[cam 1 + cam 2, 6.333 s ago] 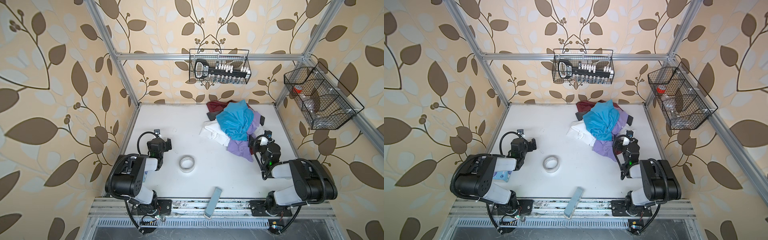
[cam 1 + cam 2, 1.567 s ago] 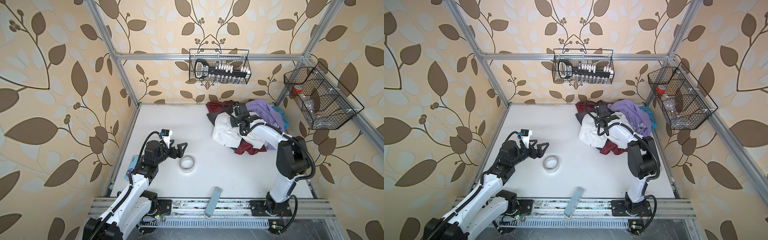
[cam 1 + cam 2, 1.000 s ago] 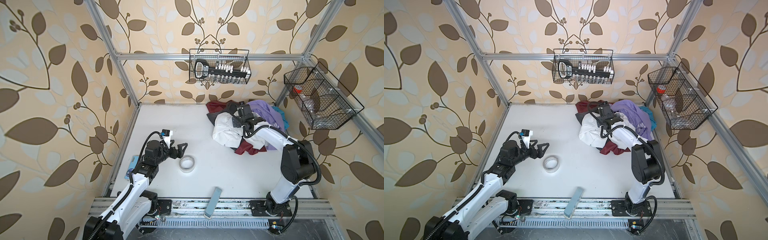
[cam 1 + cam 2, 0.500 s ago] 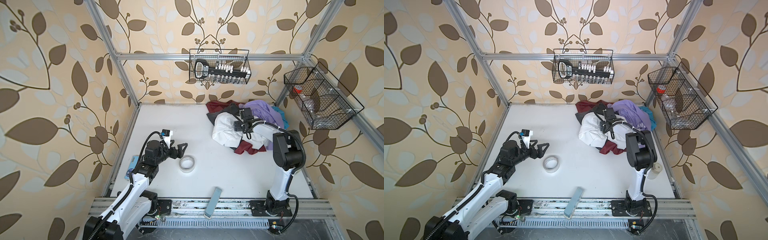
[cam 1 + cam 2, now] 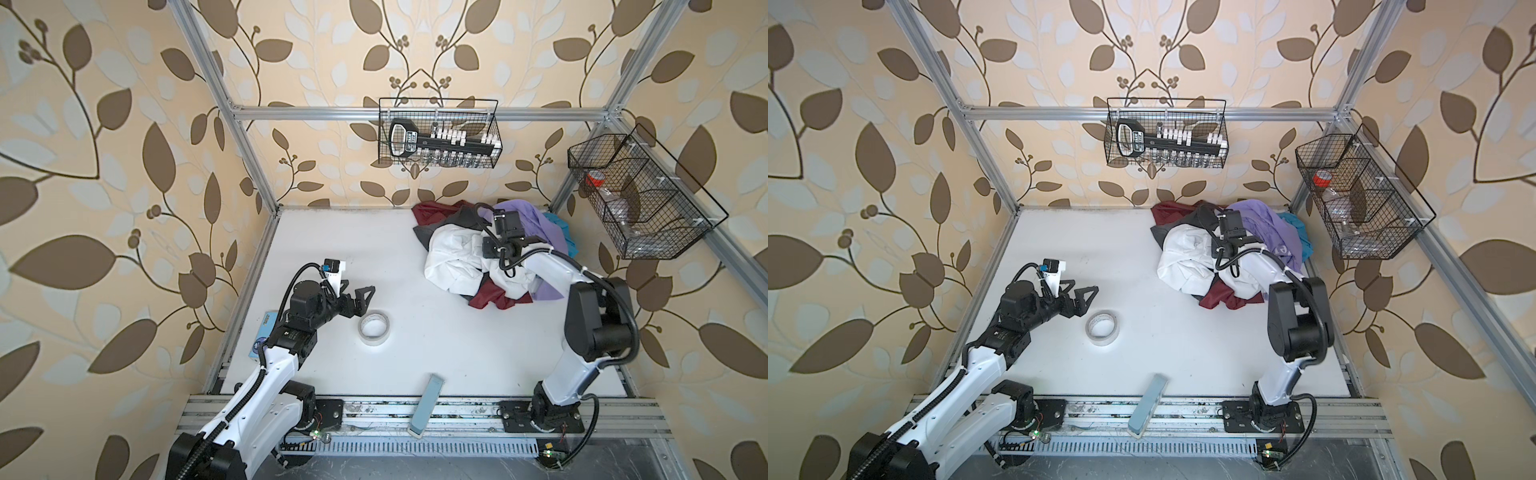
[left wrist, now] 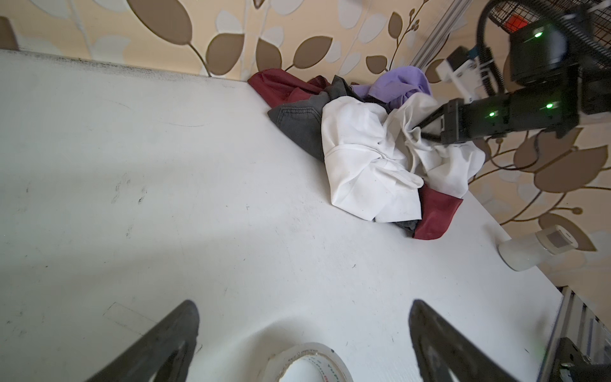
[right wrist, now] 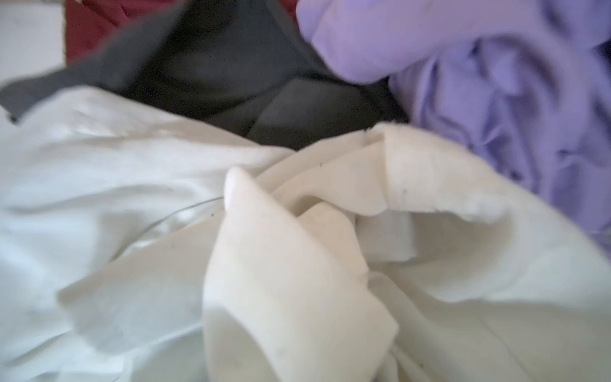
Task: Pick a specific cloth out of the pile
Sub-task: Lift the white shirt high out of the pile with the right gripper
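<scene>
Pile [image 5: 540, 226] sits in the upper right corner of the table [image 5: 332, 249] in both top views, close against the back wall. The white cloth [image 5: 451, 259] lies crumpled on top of the pile's left and front side. A maroon garment [image 5: 488, 297] pokes out below it, a dark grey garment [image 5: 424, 239] shows at its upper left, and a lavender garment [image 5: 1266, 224] is heaped to its right. My right arm [image 5: 552, 270] reaches over the heap, with the right jaws down among the white folds. In the left wrist view I read the right jaws as pinched together on a raised fold of the cloth [image 6: 360, 155]. The right wrist view is blurred: cloth [image 7: 281, 281] fills the lower frame, with dark grey and lavender above. My left arm [image 5: 270, 365] is at the lower left of the table. The left jaws are spread wide, holding nothing, tips just beside the tape roll [image 5: 374, 328]. I cannot tell whether they touch it.
</scene>
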Controlling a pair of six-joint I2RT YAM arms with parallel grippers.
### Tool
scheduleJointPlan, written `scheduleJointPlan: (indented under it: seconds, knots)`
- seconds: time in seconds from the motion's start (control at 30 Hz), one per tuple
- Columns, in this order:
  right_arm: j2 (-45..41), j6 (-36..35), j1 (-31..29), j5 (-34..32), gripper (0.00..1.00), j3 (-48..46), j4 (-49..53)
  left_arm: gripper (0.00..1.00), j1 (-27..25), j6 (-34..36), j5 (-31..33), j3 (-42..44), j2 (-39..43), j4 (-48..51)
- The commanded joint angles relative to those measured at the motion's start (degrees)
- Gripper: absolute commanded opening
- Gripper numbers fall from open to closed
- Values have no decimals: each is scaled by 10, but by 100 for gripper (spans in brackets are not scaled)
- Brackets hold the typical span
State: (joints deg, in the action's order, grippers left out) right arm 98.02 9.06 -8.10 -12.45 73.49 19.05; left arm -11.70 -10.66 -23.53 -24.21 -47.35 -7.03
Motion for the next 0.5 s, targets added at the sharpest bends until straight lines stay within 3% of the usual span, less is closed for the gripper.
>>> scheduleJointPlan:
  seconds: [0.0,0.27,0.47]
  knots:
    - [-83,10,2,-20,0,0,-8,99,-6,9,1,-6,11,-4]
    - [-223,14,2,-37,0,25,-25,99,-8,7,1,-4,18,-5]
    - [-305,39,2,19,0,70,-73,99,-9,6,3,-4,23,-4]
